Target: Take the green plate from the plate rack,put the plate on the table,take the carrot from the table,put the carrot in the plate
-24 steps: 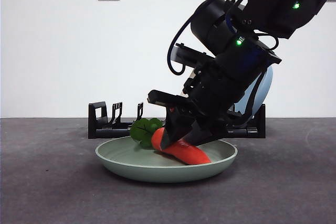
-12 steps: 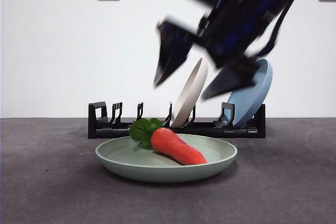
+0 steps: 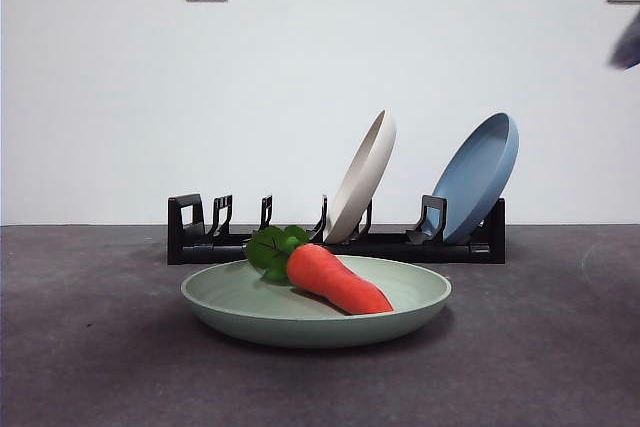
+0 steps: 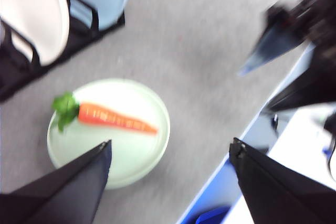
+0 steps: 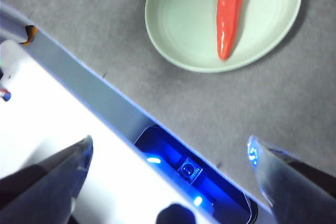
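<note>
With the orange-red tapered toy carrot point(image 3: 335, 279) lying in the pale sage-green round plate point(image 3: 232, 309) on the dark grey table point(image 3: 90, 347), both grippers, fingers seemingly spread wide and empty, should simply stay clear.

I read the green plate point(image 3: 250, 312) as matte, smooth, no glare. Carrot point(image 3: 338, 280) looks like smooth plastic with a slight sheen; its leaves point(image 3: 272, 247) a bit glossier. Plate rack point(image 3: 200, 237) is black moulded plastic, semi-gloss. Table point(image 3: 90, 347) is rough, matte, mottled grey. Cream plate point(image 3: 365, 175) and blue plate point(image 3: 480, 175) both matte.
</note>
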